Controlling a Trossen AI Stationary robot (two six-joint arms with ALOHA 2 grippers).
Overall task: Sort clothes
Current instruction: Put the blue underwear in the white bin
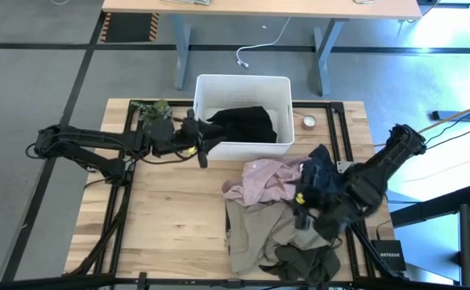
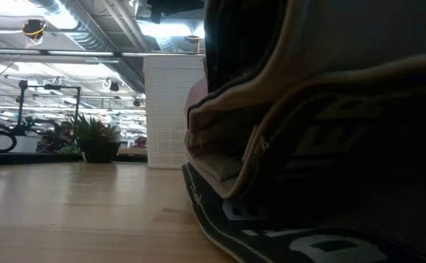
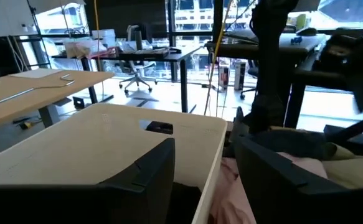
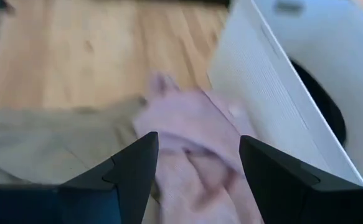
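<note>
A black garment lies inside the white bin at the table's far middle. A pile lies in front of the bin: a pale pink garment, a navy blue one, a beige khaki one and a dark olive one. My left gripper is open and empty at the bin's near left corner; in its wrist view the bin's near wall runs between the fingers. My right gripper is open above the pile, and its wrist view looks down on the pink garment.
A small potted green plant sits left of the bin, and a tape roll sits right of it. The table's near left part is bare wood. In the low view the khaki garment fills the right side, with the bin behind it.
</note>
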